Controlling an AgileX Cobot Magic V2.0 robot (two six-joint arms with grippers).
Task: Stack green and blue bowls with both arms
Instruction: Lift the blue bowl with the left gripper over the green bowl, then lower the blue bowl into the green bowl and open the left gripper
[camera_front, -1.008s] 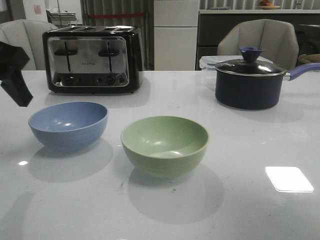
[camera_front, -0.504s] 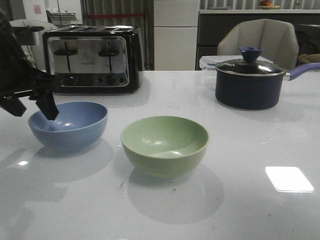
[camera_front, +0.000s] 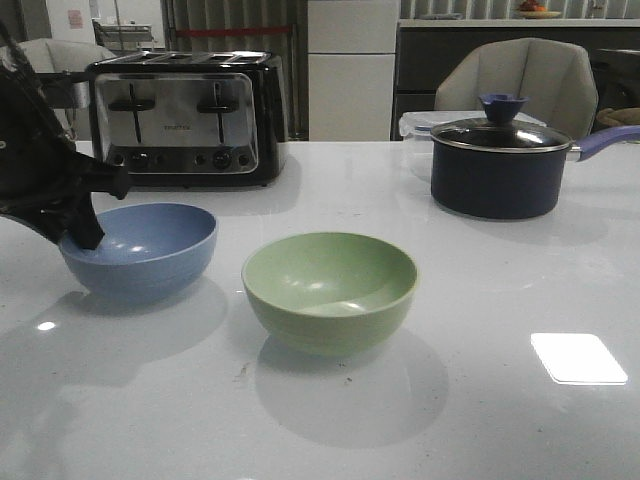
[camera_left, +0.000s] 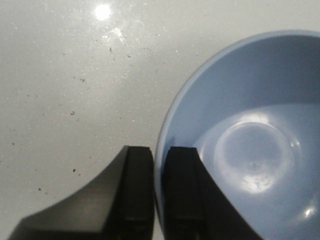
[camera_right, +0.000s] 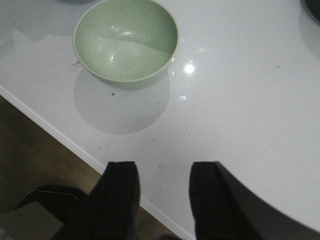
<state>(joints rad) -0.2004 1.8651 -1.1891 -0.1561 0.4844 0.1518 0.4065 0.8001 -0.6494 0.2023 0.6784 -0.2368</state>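
The dusty blue bowl (camera_front: 140, 250) stands on the white table at the left. The pale green bowl (camera_front: 330, 290) stands beside it, nearer the middle. My left gripper (camera_front: 82, 232) is shut on the blue bowl's left rim, one finger inside and one outside; the wrist view shows the rim (camera_left: 159, 150) pinched between the dark fingers (camera_left: 182, 185). The bowl (camera_left: 250, 145) still rests on the table. My right gripper (camera_right: 164, 170) is open and empty above the table's front edge, well short of the green bowl (camera_right: 125, 42). It does not show in the front view.
A black and chrome toaster (camera_front: 185, 118) stands at the back left. A dark lidded saucepan (camera_front: 500, 165) with a blue handle stands at the back right. The table's front edge (camera_right: 65, 140) runs close under my right gripper, with the floor beyond it.
My left arm came in from the far left, lowered onto the blue bowl's left rim and closed on it. Both bowls kept their places.
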